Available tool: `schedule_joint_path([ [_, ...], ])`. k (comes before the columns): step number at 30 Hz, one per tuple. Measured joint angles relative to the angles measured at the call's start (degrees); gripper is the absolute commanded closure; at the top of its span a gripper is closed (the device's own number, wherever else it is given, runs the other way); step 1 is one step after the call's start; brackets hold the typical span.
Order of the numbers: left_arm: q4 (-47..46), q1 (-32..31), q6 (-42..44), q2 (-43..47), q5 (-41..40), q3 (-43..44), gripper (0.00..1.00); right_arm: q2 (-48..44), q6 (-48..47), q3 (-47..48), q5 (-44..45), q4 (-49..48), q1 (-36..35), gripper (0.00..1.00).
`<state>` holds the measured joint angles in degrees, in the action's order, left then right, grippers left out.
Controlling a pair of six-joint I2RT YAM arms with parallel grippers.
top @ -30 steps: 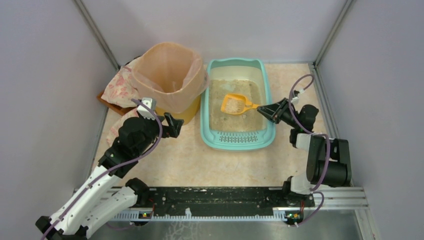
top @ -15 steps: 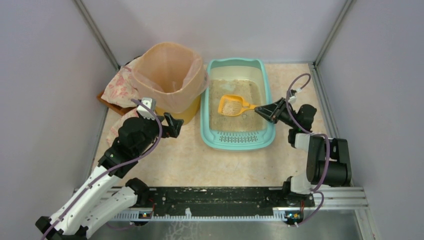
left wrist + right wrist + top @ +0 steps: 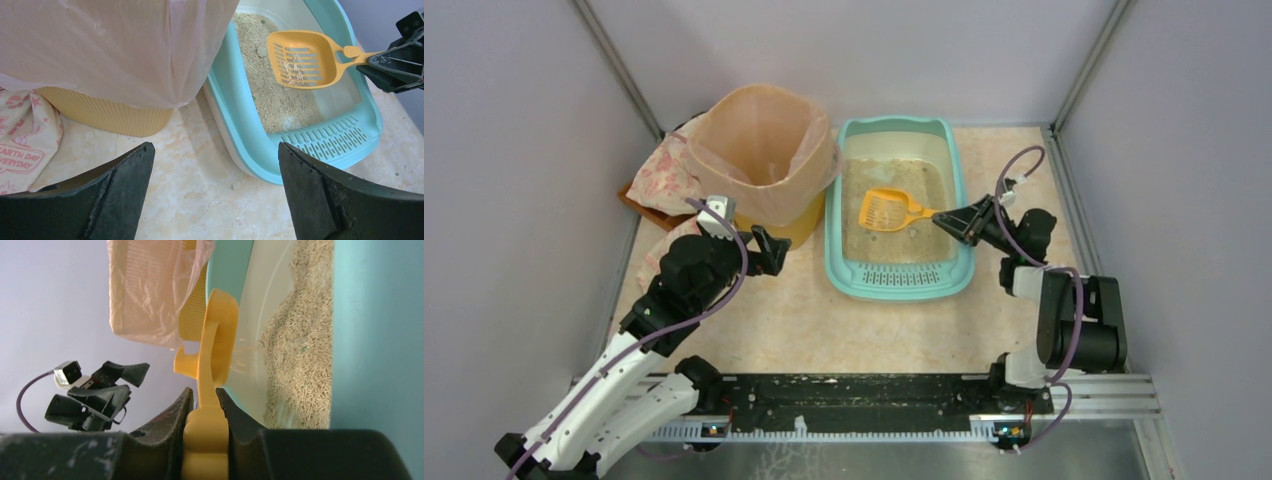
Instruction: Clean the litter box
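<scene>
The teal litter box (image 3: 899, 277) holds beige litter and sits at the middle back, its slotted grille toward me. An orange slotted scoop (image 3: 882, 208) hangs over the litter, with only a few grains left on it (image 3: 300, 60). My right gripper (image 3: 941, 219) reaches over the box's right rim and is shut on the scoop's handle (image 3: 206, 440); its fingers squeeze the handle from both sides. My left gripper (image 3: 769, 250) hovers well above the tabletop in front of the bin, left of the box's front, open and holding nothing (image 3: 215, 155).
A round yellow bin with a peach bag liner (image 3: 764, 150) stands just left of the litter box, almost touching it. A floral printed cloth bag (image 3: 662, 170) lies at the bin's left. Grey walls close in the table on three sides.
The scoop, holding some litter a second ago, has shifted very slightly left, and its load has sifted through the slots. The left arm has not moved.
</scene>
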<state>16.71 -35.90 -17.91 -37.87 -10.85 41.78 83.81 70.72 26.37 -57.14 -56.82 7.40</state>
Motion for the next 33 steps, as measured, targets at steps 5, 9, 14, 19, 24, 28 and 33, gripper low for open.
schedule_joint_path([
  [5,0.0,0.0,0.0,0.0,0.0,0.0,0.01,0.3,0.3,0.0,-0.6,-1.3,-0.9,1.00],
  [9,0.0,0.0,0.0,0.1,0.0,0.0,0.01,1.3,0.9,0.0,-0.5,-3.1,-0.7,1.00],
  [14,0.0,0.0,0.0,0.1,0.0,0.0,0.01,0.4,-4.0,0.0,0.2,1.2,-1.0,1.00],
  [19,0.0,0.0,0.0,0.1,0.0,0.0,0.01,-6.8,-15.8,0.0,3.5,11.6,-1.0,1.00],
  [24,0.0,0.0,0.0,0.1,0.0,0.0,0.01,-12.2,-24.0,0.0,7.7,17.2,-1.0,1.00],
  [28,0.0,0.0,0.1,0.2,0.0,0.0,0.01,-14.8,-29.4,1.7,12.7,25.7,-1.0,1.00],
  [33,0.0,0.0,0.2,0.2,0.0,0.0,0.01,-14.4,-33.3,12.5,21.6,41.2,-1.5,1.00],
])
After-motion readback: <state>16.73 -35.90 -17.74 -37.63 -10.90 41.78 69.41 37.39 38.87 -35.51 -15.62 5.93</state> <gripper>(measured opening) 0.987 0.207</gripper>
